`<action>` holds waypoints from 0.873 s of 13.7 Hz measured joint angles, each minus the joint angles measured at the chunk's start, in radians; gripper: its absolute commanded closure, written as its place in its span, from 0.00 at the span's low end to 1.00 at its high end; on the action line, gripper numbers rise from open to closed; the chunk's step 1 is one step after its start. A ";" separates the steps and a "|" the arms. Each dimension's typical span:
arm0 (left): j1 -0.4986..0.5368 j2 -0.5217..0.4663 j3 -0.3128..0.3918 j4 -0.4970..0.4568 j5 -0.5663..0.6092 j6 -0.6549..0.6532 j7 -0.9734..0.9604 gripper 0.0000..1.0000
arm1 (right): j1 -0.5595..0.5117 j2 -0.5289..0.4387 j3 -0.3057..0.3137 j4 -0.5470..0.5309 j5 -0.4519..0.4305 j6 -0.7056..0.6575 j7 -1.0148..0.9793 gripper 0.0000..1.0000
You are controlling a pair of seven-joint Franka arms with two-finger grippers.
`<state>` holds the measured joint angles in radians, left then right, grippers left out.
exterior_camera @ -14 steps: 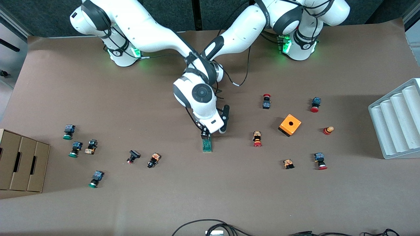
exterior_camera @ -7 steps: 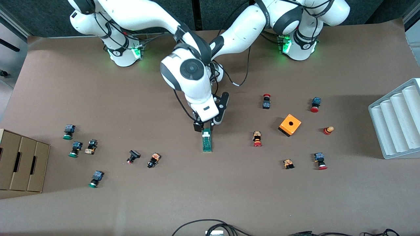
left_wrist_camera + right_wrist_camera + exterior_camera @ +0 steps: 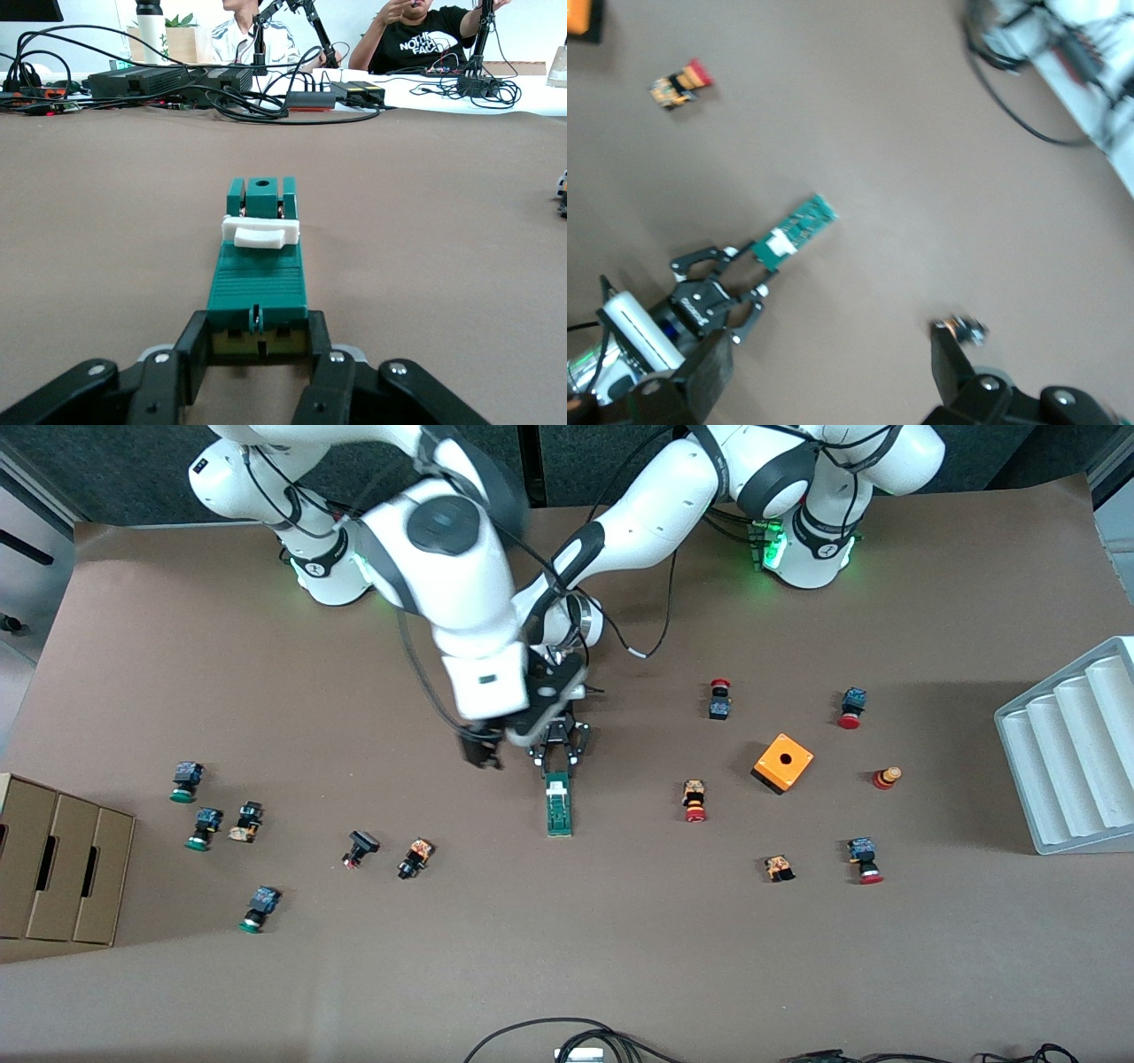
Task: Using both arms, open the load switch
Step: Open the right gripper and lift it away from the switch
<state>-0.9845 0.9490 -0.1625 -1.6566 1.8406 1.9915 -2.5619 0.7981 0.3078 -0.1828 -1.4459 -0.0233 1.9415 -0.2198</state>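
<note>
The load switch (image 3: 558, 808) is a narrow dark-green block lying flat at the middle of the table, its white piece (image 3: 556, 785) toward the robots' bases. My left gripper (image 3: 557, 766) is low at that end, shut on the block's end face. The left wrist view shows the load switch (image 3: 259, 266) running away from the left gripper (image 3: 257, 343), one finger (image 3: 190, 354) on each side. My right gripper (image 3: 503, 742) hangs above the table beside the left hand, open and holding nothing. In the right wrist view, bare table shows between the right gripper (image 3: 833, 372) fingers, and the load switch (image 3: 794, 232) lies off to one side.
An orange cube (image 3: 783, 763) with a hole and several red-capped push buttons (image 3: 695, 801) lie toward the left arm's end. Green-capped buttons (image 3: 203, 828) and a cardboard box (image 3: 53, 868) sit at the right arm's end. A white ribbed tray (image 3: 1072, 748) and cables (image 3: 567, 1036) lie at the edges.
My right gripper has opened off the load switch, risen and swung toward the right arm's end. The switch's white piece now shows. The left gripper has kept its hold.
</note>
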 measured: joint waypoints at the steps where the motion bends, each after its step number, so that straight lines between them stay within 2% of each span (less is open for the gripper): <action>1: 0.000 0.000 0.000 0.000 0.000 0.000 0.000 0.61 | -0.025 -0.024 -0.016 0.000 0.000 -0.014 0.007 0.00; 6: 0.000 0.000 0.000 0.000 0.000 0.000 0.000 0.61 | -0.251 -0.061 -0.031 0.000 -0.001 -0.052 0.007 0.00; 9: 0.000 0.000 0.000 0.000 0.000 0.000 0.000 0.59 | -0.353 -0.062 -0.036 0.000 -0.036 -0.060 0.012 0.00; 10: 0.000 0.000 0.000 0.000 0.000 0.000 0.000 0.53 | -0.388 -0.061 -0.036 -0.001 -0.036 -0.063 0.020 0.00; 11: 0.000 0.000 0.000 0.000 0.000 0.000 0.000 0.14 | -0.424 -0.061 -0.036 -0.003 -0.031 -0.063 0.030 0.00; 12: 0.000 0.000 0.000 0.000 0.000 0.000 0.000 0.00 | -0.461 -0.060 -0.036 -0.006 -0.016 -0.064 0.037 0.00</action>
<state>-0.9843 0.9490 -0.1624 -1.6564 1.8406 1.9918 -2.5619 0.3372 0.2476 -0.2188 -1.4523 -0.0388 1.8779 -0.1825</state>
